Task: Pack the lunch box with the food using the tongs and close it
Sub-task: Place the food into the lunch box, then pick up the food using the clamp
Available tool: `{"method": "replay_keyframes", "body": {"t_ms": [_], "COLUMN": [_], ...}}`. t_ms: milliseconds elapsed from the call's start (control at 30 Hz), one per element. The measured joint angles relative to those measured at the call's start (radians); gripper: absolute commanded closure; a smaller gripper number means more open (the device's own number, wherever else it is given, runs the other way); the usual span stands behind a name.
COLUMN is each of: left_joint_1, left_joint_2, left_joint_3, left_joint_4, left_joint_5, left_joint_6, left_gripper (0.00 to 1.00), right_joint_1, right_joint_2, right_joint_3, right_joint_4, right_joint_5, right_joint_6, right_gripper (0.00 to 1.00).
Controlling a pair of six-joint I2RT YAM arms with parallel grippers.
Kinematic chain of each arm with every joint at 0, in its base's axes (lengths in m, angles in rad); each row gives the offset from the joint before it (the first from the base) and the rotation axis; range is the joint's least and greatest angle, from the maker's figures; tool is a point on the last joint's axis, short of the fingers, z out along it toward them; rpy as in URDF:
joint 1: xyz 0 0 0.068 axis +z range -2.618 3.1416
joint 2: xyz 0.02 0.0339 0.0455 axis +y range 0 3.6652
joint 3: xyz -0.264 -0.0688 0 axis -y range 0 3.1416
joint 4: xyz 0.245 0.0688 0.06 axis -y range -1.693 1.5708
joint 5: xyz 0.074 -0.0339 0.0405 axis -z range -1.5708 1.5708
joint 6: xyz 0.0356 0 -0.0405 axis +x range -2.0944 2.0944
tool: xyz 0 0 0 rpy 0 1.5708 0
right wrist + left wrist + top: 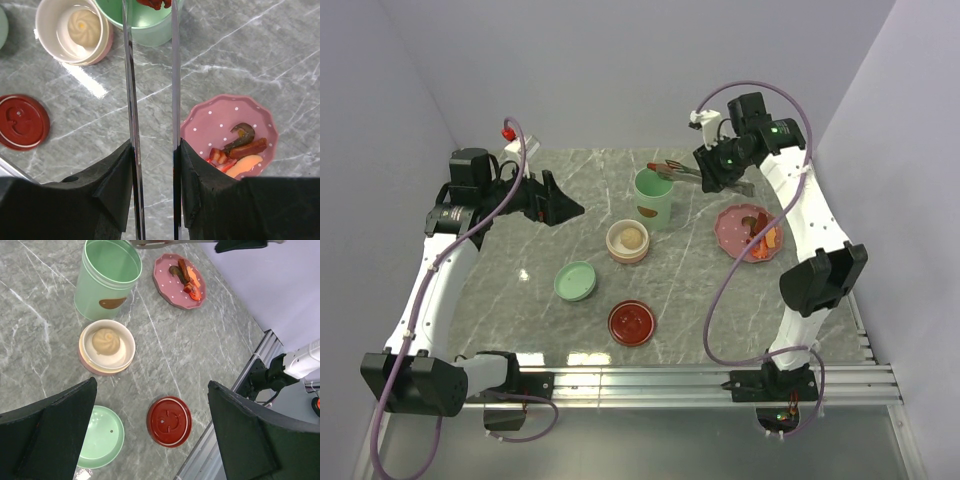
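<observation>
My right gripper is shut on the silver tongs, one arm of them against each finger. The tongs' tips pinch a reddish piece of food over the open green lunch box cylinder. From above, the tongs reach left from the right gripper over the cylinder. More food lies on the pink dotted plate. My left gripper hangs open and empty at the left, above the table.
A beige bowl with a white bun in it stands in front of the cylinder. A green lid and a red lid lie flat nearer the front edge. Walls close in on the left, back and right.
</observation>
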Motion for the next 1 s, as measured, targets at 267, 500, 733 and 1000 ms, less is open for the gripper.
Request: {"method": "replay_keyframes", "body": {"t_ms": [267,500,733,1000], "left_joint_1": [0.0,0.0,0.0,0.0], "left_joint_2": [0.0,0.0,0.001,0.0], "left_joint_3": [0.0,0.002,0.016,0.016], "left_joint_4": [0.0,0.0,-0.007,0.001], "left_joint_5": [0.0,0.001,0.001,0.001], "left_joint_6": [0.0,0.001,0.001,-0.018], "left_gripper": [0.01,0.01,0.01,0.01], "right_joint_1": [0.018,0.024,0.012,-0.167], "right_joint_2": [0.043,0.042,-0.008,-0.27], "right_joint_3": [0.002,0.047,0.013,-0.267], "right_joint_4": [0.014,0.022,0.035,0.051], "right_joint_5": [0.022,0.01,0.009,0.012], "right_joint_6": [0.018,0.023,0.026,0.024], "right_gripper": [0.46,0.37,0.41,0.44]}}
